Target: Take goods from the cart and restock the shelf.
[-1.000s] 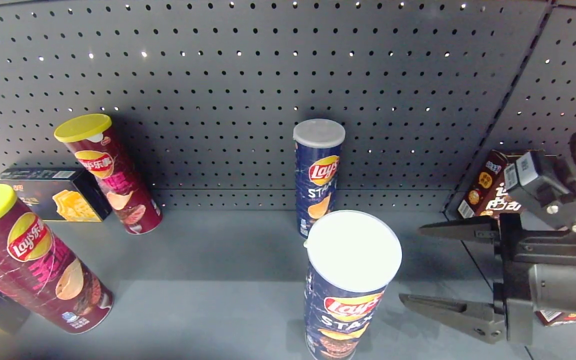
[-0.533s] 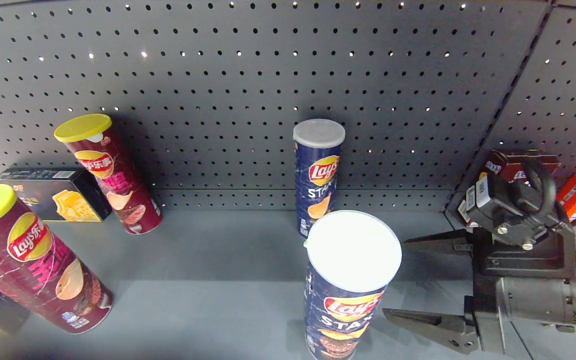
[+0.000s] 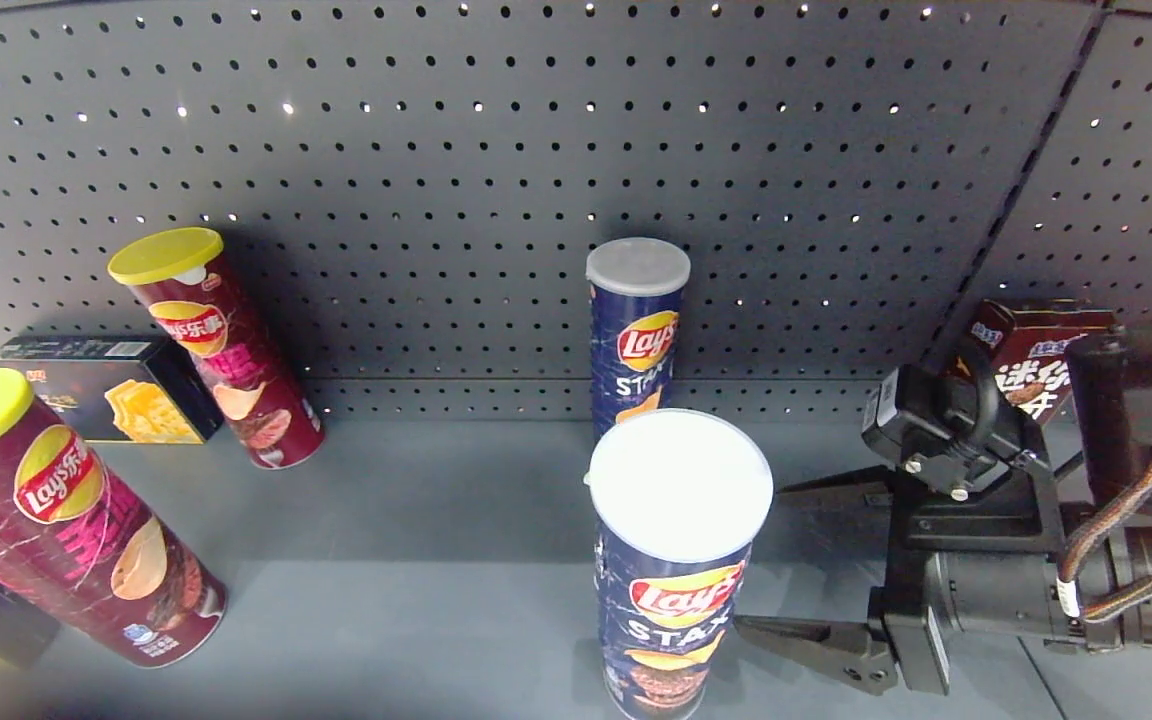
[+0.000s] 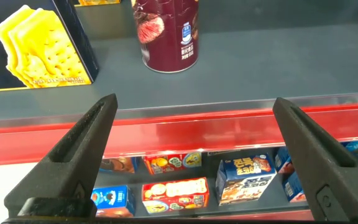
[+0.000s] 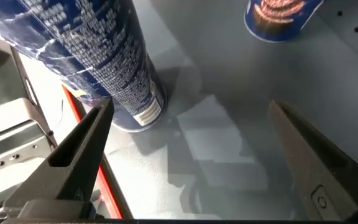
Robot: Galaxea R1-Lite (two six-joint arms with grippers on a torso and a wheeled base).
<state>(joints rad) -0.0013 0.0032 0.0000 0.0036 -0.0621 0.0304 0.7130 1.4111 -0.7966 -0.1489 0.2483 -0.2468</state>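
The tall dark-blue cardboard chip can looks light, stiff and tippy. The right gripper, jaws spread just right of it, should clasp it mid-body.

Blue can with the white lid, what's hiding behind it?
Another blue can, grey-lidded, stands upright behind the front can, near the pegboard wall. In the head view, the front can's white lid covers the other can's bottom.

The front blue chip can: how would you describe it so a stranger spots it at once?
Start at the grey shelf with its perforated back wall. Mid-shelf, two blue cans stand one behind the other; take the front can. Its lid is white, the rear can has a grey one, and the maroon cans have yellow ones.
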